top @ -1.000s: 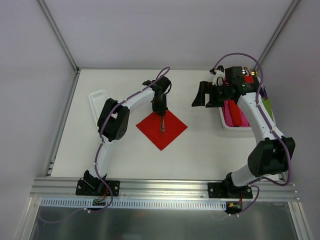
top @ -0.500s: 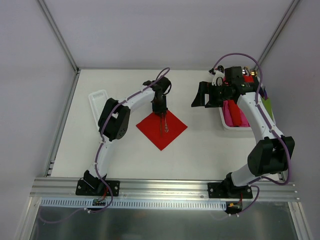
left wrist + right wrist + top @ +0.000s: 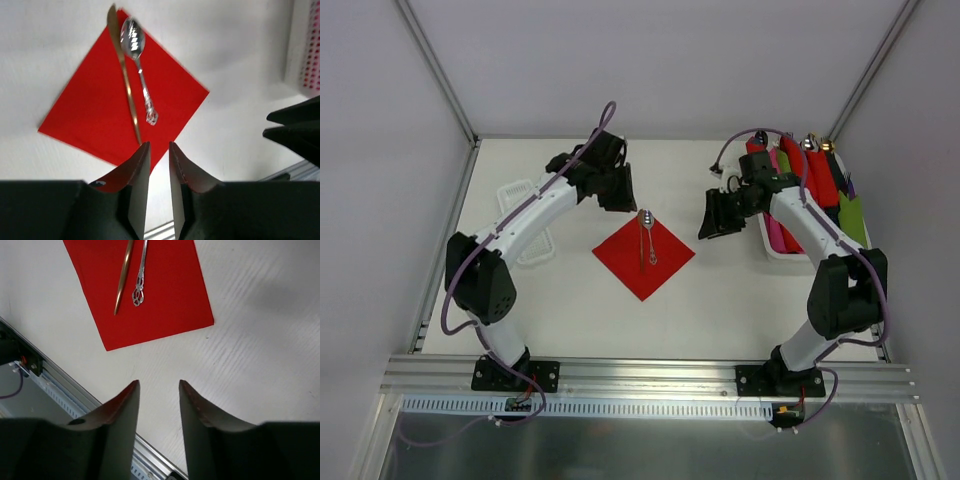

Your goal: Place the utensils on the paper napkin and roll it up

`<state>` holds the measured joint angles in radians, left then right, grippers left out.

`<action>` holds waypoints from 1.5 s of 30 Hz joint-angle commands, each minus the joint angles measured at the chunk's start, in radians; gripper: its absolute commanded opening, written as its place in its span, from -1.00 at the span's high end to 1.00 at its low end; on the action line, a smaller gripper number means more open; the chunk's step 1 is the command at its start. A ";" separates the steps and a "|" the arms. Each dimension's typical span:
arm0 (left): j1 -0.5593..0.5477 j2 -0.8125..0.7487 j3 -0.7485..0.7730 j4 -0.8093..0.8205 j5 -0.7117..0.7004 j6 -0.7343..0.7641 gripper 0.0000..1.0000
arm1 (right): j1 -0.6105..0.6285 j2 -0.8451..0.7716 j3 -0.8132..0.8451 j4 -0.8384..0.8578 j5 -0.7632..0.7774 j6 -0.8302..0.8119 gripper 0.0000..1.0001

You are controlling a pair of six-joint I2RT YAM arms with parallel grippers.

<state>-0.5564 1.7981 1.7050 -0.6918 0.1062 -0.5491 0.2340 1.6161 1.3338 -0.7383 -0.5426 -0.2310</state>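
— Lying on the paper napkin (image 3: 100,105), the utensils (image 3: 128,87) are being left alone.
— Rolling is being called for next; left pincer (image 3: 159,145) and right pincer (image 3: 158,383) are being held slightly open, empty.

A white, faintly streaked bench (image 3: 720,310) sits inside plain pale lilac-grey walls (image 3: 650,60), with slim aluminium posts (image 3: 435,70) rising from its two far corners, a ribbed aluminium rail (image 3: 650,375) along its near edge and a glossy grey panel (image 3: 650,450) below that, all softly, evenly lit.
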 commanded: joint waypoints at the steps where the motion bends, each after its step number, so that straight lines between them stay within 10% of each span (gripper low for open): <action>1: 0.047 -0.049 -0.180 0.032 0.039 -0.026 0.59 | 0.101 0.031 0.013 0.056 0.042 -0.007 0.28; 17: 0.059 0.059 -0.363 0.155 0.072 -0.100 0.80 | 0.321 0.407 0.255 0.082 0.345 0.111 0.48; 45: 0.067 0.172 -0.403 0.196 0.105 -0.129 0.74 | 0.392 0.561 0.360 0.085 0.457 0.150 0.33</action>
<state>-0.4904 1.9701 1.3190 -0.4904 0.2054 -0.6674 0.6197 2.1574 1.6611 -0.6411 -0.1062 -0.0933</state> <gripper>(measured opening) 0.130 0.328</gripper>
